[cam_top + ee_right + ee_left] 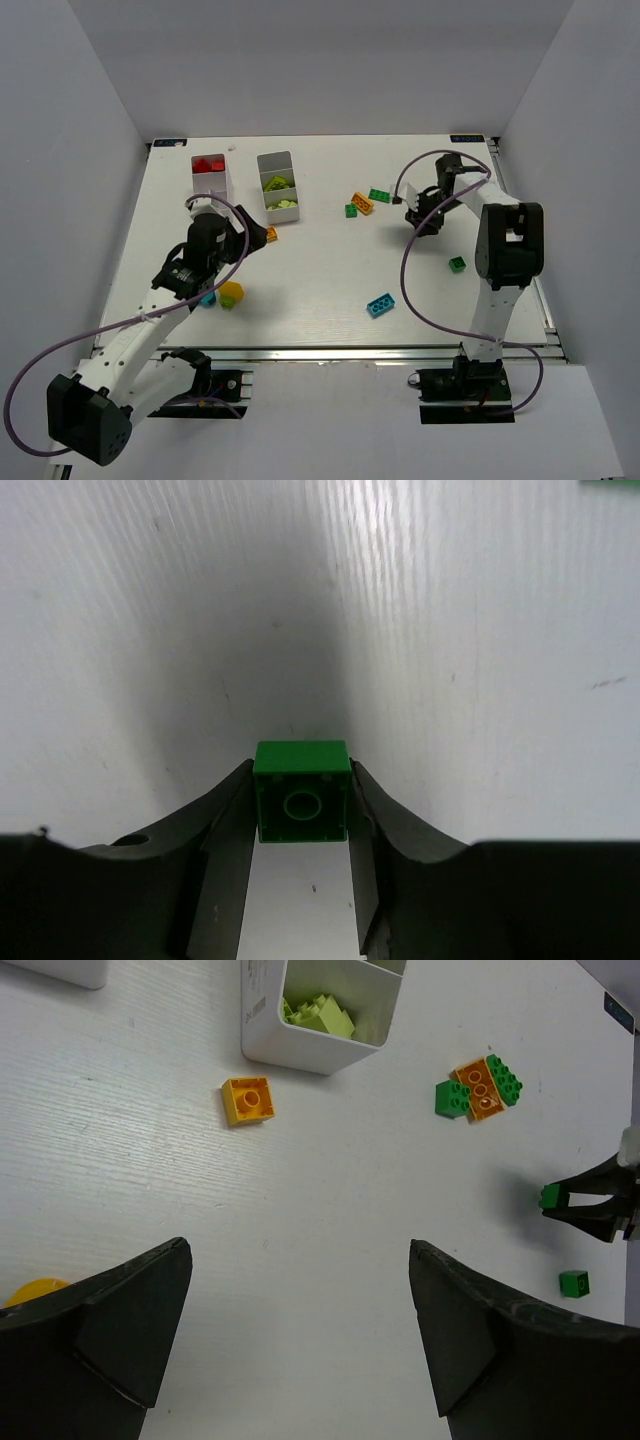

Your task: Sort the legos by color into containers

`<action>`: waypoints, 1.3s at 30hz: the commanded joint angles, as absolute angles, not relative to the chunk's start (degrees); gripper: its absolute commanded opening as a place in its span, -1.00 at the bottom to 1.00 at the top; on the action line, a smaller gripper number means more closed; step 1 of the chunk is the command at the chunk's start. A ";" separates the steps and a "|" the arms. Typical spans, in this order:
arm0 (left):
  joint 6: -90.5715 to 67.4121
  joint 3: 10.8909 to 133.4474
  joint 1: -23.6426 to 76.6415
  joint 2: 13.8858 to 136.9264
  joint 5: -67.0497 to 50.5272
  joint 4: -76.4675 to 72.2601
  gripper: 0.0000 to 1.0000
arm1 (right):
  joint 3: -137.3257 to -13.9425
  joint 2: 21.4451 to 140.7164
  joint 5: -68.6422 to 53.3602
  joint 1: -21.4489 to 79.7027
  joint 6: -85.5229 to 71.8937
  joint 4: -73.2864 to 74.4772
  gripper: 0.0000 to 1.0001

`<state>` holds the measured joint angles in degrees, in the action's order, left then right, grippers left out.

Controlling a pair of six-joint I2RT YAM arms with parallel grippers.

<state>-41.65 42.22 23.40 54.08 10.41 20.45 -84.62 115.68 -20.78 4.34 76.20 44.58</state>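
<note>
- The left tray (211, 186) stands at 11 o'clock on the tabletop (320, 270), with red legos (207, 165) in its far compartment.
- The left gripper (300, 1310) hangs at 6 o'clock from this tray; its jaws are wide apart and hold nothing.
- The second tray (274, 163), at 3 o'clock from the first, holds lime legos (276, 184) in two compartments.
- A square orange lego (247, 1100) lies on the tabletop at 6 o'clock from the second tray, near it.
- A long orange lego (362, 203) lies at 3 o'clock from that tray, touching two green ones.
- The right gripper (300, 778) is at 2 o'clock on the tabletop; its jaws are closed on a green lego (301, 792).
</note>
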 commanded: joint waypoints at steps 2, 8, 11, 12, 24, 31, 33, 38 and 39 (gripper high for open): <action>-42.01 41.57 23.20 52.47 12.04 21.71 0.96 | -91.22 110.40 -33.20 9.38 69.72 46.32 -0.76; -42.36 41.40 23.20 52.12 12.13 22.32 0.96 | -98.96 109.60 -40.95 22.29 47.94 31.76 -0.81; -43.15 41.40 23.20 50.89 12.22 22.76 0.96 | -100.54 110.65 -35.96 27.92 30.44 13.31 -0.82; -43.42 41.31 23.20 49.76 12.13 22.76 0.96 | -100.98 111.87 -31.68 29.25 27.02 8.92 -0.84; -47.37 39.55 23.20 40.52 15.99 28.74 0.96 | -123.31 131.83 -10.56 37.18 3.98 -10.45 -0.96; -49.31 37.62 23.20 36.65 16.79 30.67 0.96 | -121.99 134.03 -8.79 38.23 -3.32 -13.01 -0.94; -49.57 37.62 23.20 36.39 16.70 30.85 0.96 | -122.08 134.91 -7.22 38.67 -4.30 -13.09 -0.94; -49.83 38.14 23.20 36.48 16.61 31.29 0.96 | -122.17 136.93 -5.19 39.55 -6.24 -14.24 -0.75; -49.92 38.14 23.20 36.47 16.61 31.29 0.96 | -122.17 137.28 -5.01 39.55 -6.59 -14.41 -0.72</action>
<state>-49.23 37.87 23.40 36.95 15.81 30.17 -120.75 135.92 -7.60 38.87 -3.55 -9.98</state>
